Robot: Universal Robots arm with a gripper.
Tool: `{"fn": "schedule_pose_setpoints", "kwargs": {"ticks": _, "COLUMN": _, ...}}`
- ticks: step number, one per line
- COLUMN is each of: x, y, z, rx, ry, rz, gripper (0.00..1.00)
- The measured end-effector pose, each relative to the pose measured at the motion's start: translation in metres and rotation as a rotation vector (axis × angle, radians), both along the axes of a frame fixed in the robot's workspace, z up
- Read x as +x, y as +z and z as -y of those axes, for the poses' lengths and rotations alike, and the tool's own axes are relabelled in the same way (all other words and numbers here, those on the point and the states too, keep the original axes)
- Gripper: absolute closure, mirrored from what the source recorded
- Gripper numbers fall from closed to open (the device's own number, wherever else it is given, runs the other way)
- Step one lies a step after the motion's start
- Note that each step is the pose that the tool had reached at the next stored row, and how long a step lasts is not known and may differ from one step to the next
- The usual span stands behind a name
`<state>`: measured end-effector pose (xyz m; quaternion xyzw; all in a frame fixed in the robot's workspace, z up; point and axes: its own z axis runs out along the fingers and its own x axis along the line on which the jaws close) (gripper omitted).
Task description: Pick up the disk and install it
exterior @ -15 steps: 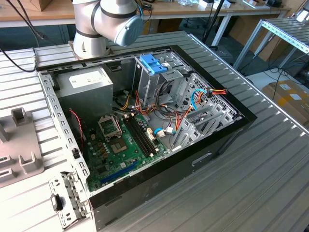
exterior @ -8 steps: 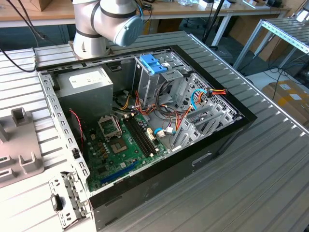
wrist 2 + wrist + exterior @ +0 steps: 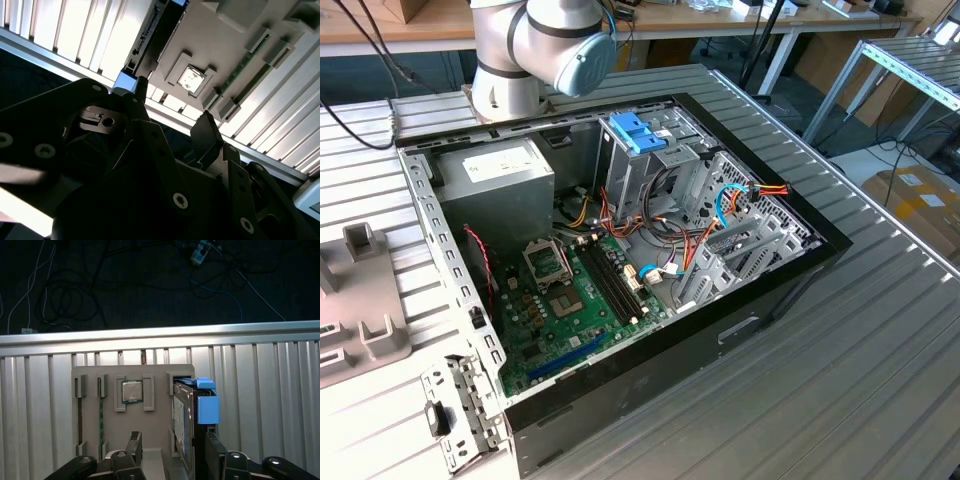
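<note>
Disk (image 3: pixel 181 422) stands on edge in a slot of the beige holder (image 3: pixel 155 427) on the ridged table (image 3: pixel 40 405). It looks stiff, fairly heavy and shock-sensitive; its 2 flat faces seem the best hold, not the blue tab (image 3: pixel 207 407). The claw (image 3: pixel 172 438) is part open, 1 finger either side, gripping nothing.

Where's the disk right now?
In the first wrist view, the disk stands on edge in a slot of the grey tray, beside the square chip, on the ribbed table.

Open computer case (image 3: pixel 650 372), motherboard (image 3: pixel 560 310); grey parts tray (image 3: pixel 125 424).
</note>
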<state>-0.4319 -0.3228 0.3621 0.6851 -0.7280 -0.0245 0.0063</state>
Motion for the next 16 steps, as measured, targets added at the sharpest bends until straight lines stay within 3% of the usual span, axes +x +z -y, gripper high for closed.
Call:
{"fn": "schedule_pose_setpoints", "kwargs": {"ticks": 6, "x": 0.0, "y": -0.0012, "z": -0.0044, "rx": 0.0, "ry": 0.0, "rz": -0.0001, "gripper": 0.38}}
{"fn": "schedule_pose_setpoints", "kwargs": {"ticks": 11, "x": 0.0, "y": -0.0033, "z": -0.0107, "rx": 0.0, "ry": 0.0, "rz": 0.0, "gripper": 0.38}}
{"fn": "schedule_pose_setpoints", "kwargs": {"ticks": 16, "x": 0.0, "y": -0.0047, "z": -0.0137, "rx": 0.0, "ry": 0.0, "rz": 0.0, "gripper": 0.38}}
